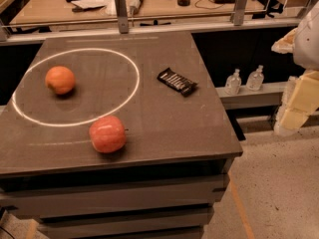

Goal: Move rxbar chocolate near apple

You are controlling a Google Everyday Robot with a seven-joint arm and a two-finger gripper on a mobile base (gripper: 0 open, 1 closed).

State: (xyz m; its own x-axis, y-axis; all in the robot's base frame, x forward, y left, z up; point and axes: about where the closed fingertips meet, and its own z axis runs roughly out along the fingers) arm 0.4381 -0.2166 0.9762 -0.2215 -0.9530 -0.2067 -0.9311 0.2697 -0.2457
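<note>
The rxbar chocolate (177, 81), a flat black wrapper with white lettering, lies on the right part of the dark table (164, 128). The apple (107, 134), red-pink and round, sits near the table's front edge, left of centre, just outside a white ring drawn on the top. My gripper (295, 106) hangs off the table's right side, well to the right of the bar, above the floor, touching neither object. It holds nothing that I can see.
An orange round fruit (60, 79) sits inside the white ring (134, 83) at the left. Two small water bottles (244, 80) stand on a low ledge to the right. A cluttered wooden desk (149, 6) lies behind a railing.
</note>
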